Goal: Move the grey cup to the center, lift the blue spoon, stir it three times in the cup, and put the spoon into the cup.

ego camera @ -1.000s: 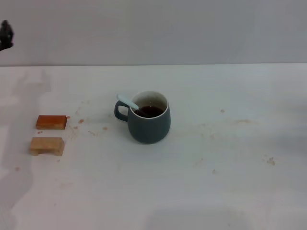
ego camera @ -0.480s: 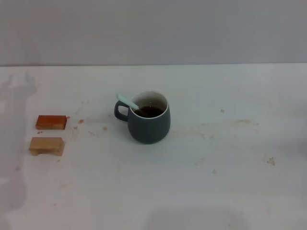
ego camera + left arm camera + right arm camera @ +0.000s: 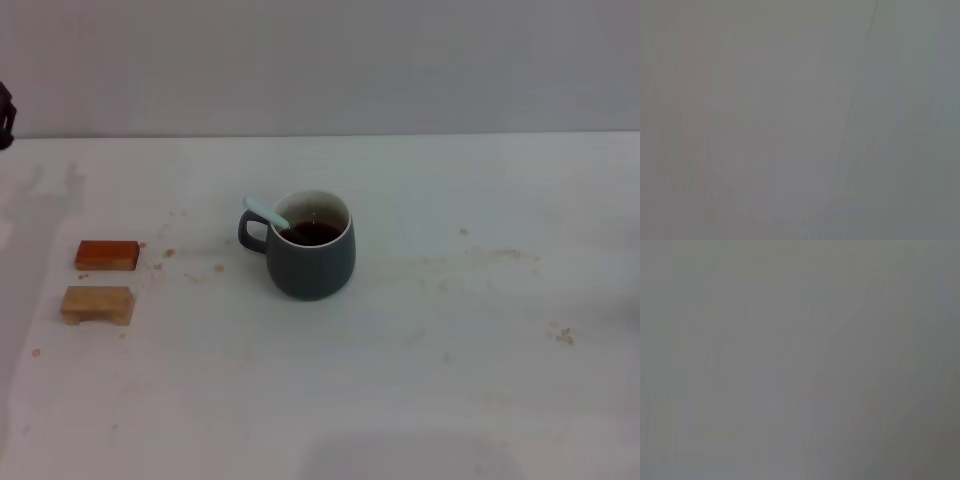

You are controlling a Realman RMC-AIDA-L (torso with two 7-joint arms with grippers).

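1. Your grey cup (image 3: 311, 250) stands upright near the middle of the white tabletop (image 3: 450, 380), with its loop handle turned toward the left edge and dark brown liquid inside.
2. The blue spoon (image 3: 266, 212) sits in the cup, its bowl down in the liquid and its pale handle leaning out over the rim on the handle side.
3. Two small blocks lie close to the left edge, well apart from the cup: an orange block (image 3: 107, 255) farther back and a tan wooden block (image 3: 97, 304) just in front of it, not touching.
4. The tabletop is marked with faint brownish specks and smears, thickest between the blocks and the cup and again toward the right edge.
5. Behind the far edge you see only a plain grey wall (image 3: 400, 60).
6. A dark bit of the left gripper (image 3: 5, 112) shows at the far left corner; you cannot tell how its fingers stand.
7. The right gripper is out of sight, and both wrist views show only flat grey.
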